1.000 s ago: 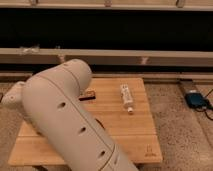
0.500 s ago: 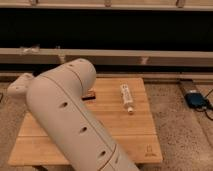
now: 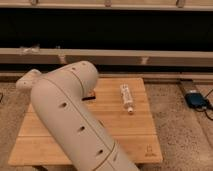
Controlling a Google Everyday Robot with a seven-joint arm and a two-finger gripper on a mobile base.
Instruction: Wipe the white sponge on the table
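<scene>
**Hiding Its Own Work: Robot Arm Screens the Sponge**

The robot's bulky cream arm (image 3: 75, 125) sweeps across the left half of the wooden counter (image 3: 135, 130), blocking the spot where the work would be. The claw is out of sight, apparently behind the arm at the counter's far left, and whether it is apart, together or clamped on anything cannot be told. The white sponge is not visible either, presumably masked by the arm. A white tube-like bottle (image 3: 126, 97) lies on its side right of centre, and a small dark, orange-edged object (image 3: 90, 96) peeks out beside the arm. No wiping can be confirmed, so the job looks at best under way, not finished.
</scene>
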